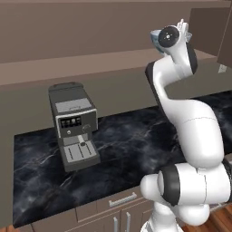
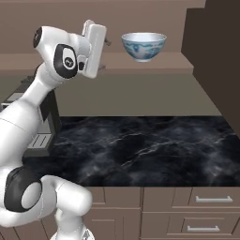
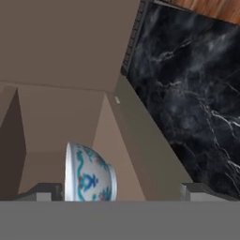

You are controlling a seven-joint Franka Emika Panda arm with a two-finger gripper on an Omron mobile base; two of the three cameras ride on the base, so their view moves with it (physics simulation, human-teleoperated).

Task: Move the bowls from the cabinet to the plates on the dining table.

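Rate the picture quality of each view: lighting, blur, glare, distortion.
Left base view: soft, slightly blurred, flat light, pale veins on the black counter. Right base view: even light, the patterned bowl fairly crisp, no glare. Hand view: rolled sideways, the bowl appears tipped on edge, shelf shaded at left.

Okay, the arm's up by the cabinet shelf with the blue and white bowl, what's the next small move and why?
Probably ease the end effector forward so its open fingers straddle the rim of the blue floral bowl, then close. The hand view shows the bowl between the two fingertips, nothing gripped yet, and the right base view shows it sitting on the cabinet shelf just beyond the hand.
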